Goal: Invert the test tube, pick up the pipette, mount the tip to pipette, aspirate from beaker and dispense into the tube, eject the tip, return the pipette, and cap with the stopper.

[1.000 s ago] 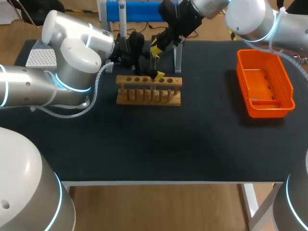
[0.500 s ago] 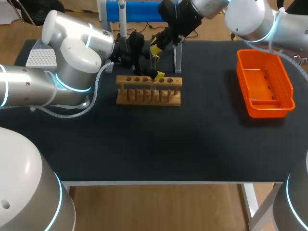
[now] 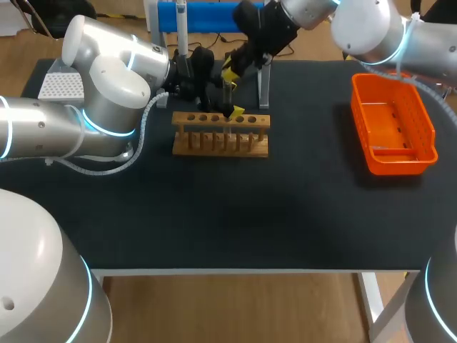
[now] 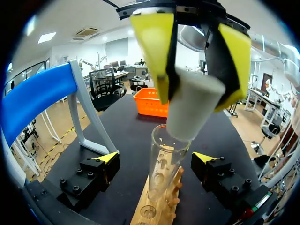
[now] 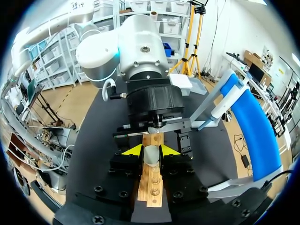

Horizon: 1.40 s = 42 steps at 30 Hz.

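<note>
Left wrist view: right gripper (image 4: pixel 194 79) comes in from above, yellow pads (image 4: pixel 154 56) clamped on both sides of the white stopper (image 4: pixel 192 110). Stopper is tilted, with its lower end right at the mouth of the test tube (image 4: pixel 161 164); can't tell if it touches the rim. Tube is clear glass, upright, mouth up, seated in a hole of the wooden rack (image 4: pixel 161 208). Left gripper (image 4: pixel 154 161) sits level with the tube's middle, one finger on each side. A gap shows on both sides, so the jaws are spread and gripping nothing.

Right wrist view: pale stopper sits between the right gripper's yellow tips, directly over the rack. Left arm's black gripper body is just ahead of it.

Head view: both grippers meet over the rack's back edge, toward the far side of the table (image 3: pixel 235 207). Left arm enters from the left, right arm from the upper right. Orange basket (image 3: pixel 393 132) is well apart at the right. White tip box (image 3: pixel 61 86) is at the far left corner. Blue stand (image 3: pixel 200 16) is behind the rack, with the white pipette (image 3: pixel 182 28) against it.
</note>
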Tool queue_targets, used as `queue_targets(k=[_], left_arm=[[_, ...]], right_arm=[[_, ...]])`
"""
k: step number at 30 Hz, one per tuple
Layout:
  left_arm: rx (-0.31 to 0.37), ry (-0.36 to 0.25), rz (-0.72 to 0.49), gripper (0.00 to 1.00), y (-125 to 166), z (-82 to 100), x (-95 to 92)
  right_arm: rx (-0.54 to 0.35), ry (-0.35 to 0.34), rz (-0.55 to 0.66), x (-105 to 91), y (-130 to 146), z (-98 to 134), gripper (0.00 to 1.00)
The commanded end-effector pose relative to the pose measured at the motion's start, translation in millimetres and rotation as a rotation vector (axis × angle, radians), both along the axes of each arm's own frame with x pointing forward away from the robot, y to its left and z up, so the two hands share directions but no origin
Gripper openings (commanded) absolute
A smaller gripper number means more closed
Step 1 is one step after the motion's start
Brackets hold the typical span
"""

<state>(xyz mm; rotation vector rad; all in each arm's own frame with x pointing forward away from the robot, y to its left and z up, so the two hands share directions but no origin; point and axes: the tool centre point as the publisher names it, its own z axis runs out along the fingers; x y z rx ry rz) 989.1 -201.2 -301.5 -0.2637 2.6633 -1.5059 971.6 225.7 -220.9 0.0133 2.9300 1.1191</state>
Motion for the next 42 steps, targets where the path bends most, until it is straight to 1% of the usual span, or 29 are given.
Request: queue_targets(k=[1, 7, 11, 17, 23, 27, 36, 42], left_arm=[[0.000, -0.001, 0.002, 1.00, -0.3, 0.1, -0.7], [0.000, -0.001, 0.002, 1.00, -0.3, 0.1, -0.7], [0.000, -0.001, 0.002, 1.00, -0.3, 0.1, -0.7], [0.000, -0.001, 0.002, 1.00, -0.3, 0.1, -0.7], [0.000, -0.001, 0.002, 1.00, -0.3, 0.1, -0.7], [0.000, -0.001, 0.002, 1.00, -0.3, 0.1, -0.7], [0.000, -0.001, 0.002, 1.00, -0.3, 0.1, -0.7], [0.000, -0.001, 0.002, 1.00, -0.3, 0.1, -0.7]], right_arm=[[0.001, 0.006, 0.001, 0.7, 1.8, -3.6, 0.00], [-0.001, 0.014, -0.003, 0.8, 0.8, -8.9, 0.00], [-0.002, 0.009, -0.008, -0.2, 0.1, -10.1, 0.00], [0.018, -0.006, -0.024, -2.0, -2.7, -10.5, 0.00], [0.033, -0.030, -0.034, -2.6, -4.9, 1.4, 0.00], [0.047, -0.023, -0.035, -3.0, -5.8, 7.2, 0.00], [0.068, -0.035, -0.038, -4.4, -8.1, 16.9, 0.00], [0.071, -0.044, -0.038, -4.3, -7.7, 19.3, 0.00]])
